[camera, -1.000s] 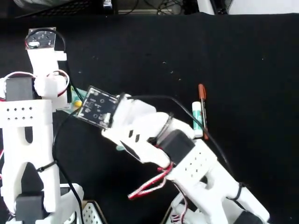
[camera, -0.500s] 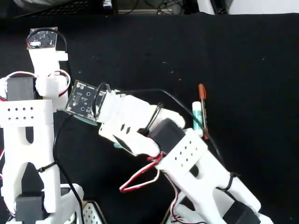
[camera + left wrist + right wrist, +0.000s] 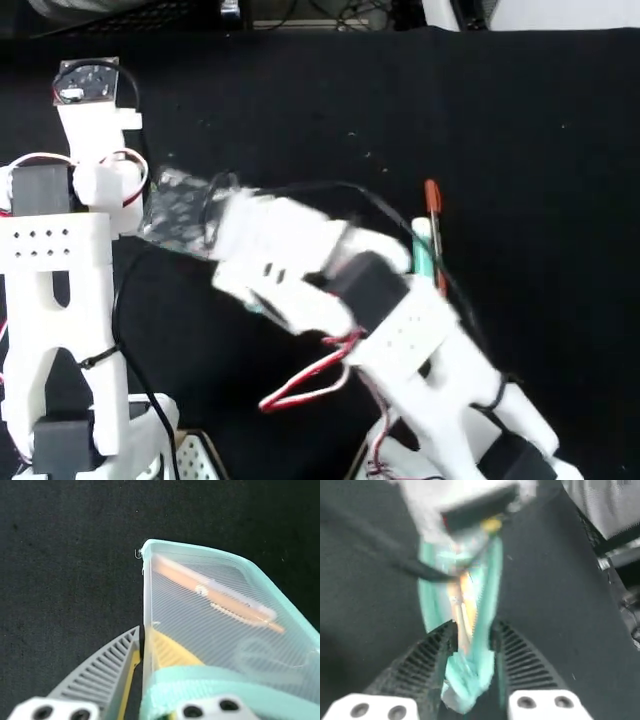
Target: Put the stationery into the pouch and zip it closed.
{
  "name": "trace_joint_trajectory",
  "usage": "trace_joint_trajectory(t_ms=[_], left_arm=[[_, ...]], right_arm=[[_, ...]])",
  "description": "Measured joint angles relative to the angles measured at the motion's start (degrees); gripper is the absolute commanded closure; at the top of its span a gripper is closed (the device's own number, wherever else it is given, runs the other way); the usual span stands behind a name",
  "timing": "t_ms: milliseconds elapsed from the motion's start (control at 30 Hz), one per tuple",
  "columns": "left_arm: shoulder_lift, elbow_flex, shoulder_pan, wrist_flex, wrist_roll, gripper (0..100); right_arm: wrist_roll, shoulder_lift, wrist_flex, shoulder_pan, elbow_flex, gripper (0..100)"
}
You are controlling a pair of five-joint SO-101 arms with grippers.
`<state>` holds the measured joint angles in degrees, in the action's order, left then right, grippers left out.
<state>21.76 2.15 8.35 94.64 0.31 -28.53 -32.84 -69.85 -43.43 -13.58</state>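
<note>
The translucent pouch point(image 3: 210, 620) has a teal rim, and an orange pen point(image 3: 215, 597) lies inside it. My left gripper point(image 3: 141, 640) is shut on one end of the pouch, with its grey finger point(image 3: 105, 675) against the side wall. In the right wrist view the pouch point(image 3: 492, 580) runs away from my right gripper point(image 3: 472, 635), whose dark fingers point(image 3: 432, 660) are part open around the near teal end. From above, the right arm point(image 3: 290, 260) covers most of the pouch, leaving a teal sliver point(image 3: 258, 307). An orange pen point(image 3: 432, 215) and a teal-and-white marker point(image 3: 424, 250) lie on the cloth.
The left arm point(image 3: 60, 260) stands along the table's left side. A black cloth point(image 3: 520, 130) covers the table, with open room at the back and right. Red and white cables point(image 3: 300, 390) hang under the right arm.
The right arm's gripper has opened partway at the pouch and is blurred with motion now. The left arm, pen and marker have stayed in place.
</note>
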Motion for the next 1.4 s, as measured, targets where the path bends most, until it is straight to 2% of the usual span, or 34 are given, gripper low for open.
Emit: trace_joint_trajectory(t_ms=[100, 267, 367, 500, 633, 833, 967, 1100, 1400], left_arm=[[0.0, 0.0, 0.09, 0.0, 0.0, 97], [0.0, -0.09, 0.09, 0.0, 0.0, 97], [0.0, -0.09, 0.09, 0.0, 0.0, 97], [0.0, -0.09, 0.09, 0.0, 0.0, 97], [0.0, -0.09, 0.09, 0.0, 0.0, 97], [0.0, -0.09, 0.09, 0.0, 0.0, 97], [0.0, -0.09, 0.09, 0.0, 0.0, 97], [0.0, -0.09, 0.09, 0.0, 0.0, 97], [0.0, -0.09, 0.09, 0.0, 0.0, 97]], right_arm=[[0.18, -4.13, -3.69, 4.84, 1.23, 80.0], [5.19, -12.75, -7.56, 15.03, 1.67, 83.7], [6.24, -14.51, -10.9, 23.91, -0.26, 84.3], [5.36, -10.29, -15.3, 37.45, -10.02, 84.3], [-6.77, -8.35, -17.76, 46.68, -21.71, 84.3], [-36.13, -11.34, -26.81, 54.07, -30.95, 84.2], [-47.3, -15.47, -29.36, 61.36, -33.41, 84.1], [-53.98, -17.93, -29.36, 69.45, -37.27, 79.6], [-55.38, -18.46, -20.4, 91.34, -46.07, 79.7]])
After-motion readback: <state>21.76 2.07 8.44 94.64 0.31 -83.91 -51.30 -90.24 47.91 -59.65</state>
